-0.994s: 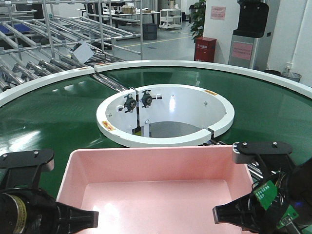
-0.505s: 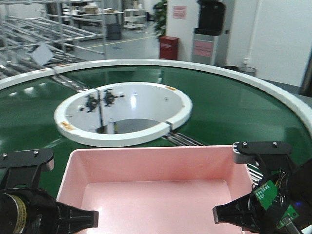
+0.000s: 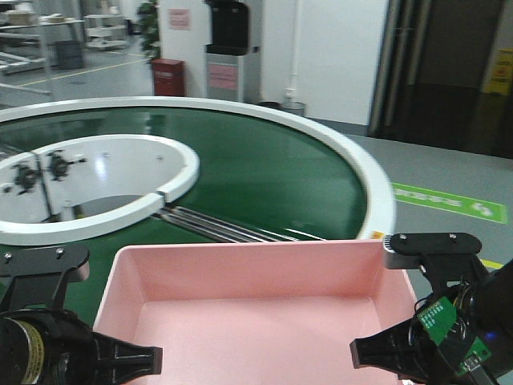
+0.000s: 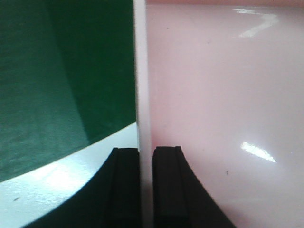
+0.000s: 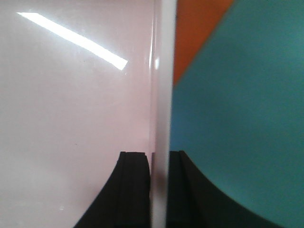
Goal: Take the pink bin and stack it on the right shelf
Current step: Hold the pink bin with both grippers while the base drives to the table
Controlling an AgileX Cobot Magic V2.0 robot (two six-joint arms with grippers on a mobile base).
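Both walls of the pink bin [image 3: 256, 321] are pinched: left gripper [image 4: 146, 159] on the left wall, right gripper [image 5: 159, 161] on the right, green conveyor [image 3: 264, 172] beyond.

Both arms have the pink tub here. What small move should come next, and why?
Probably swing right without loosening either grip. The left gripper and right gripper each pinch a side wall of the shallow pale-pink plastic bin, which sits level in front of the curved green conveyor belt. No shiny grey metal shelf shows in the front view yet, so lowering or releasing looks premature.
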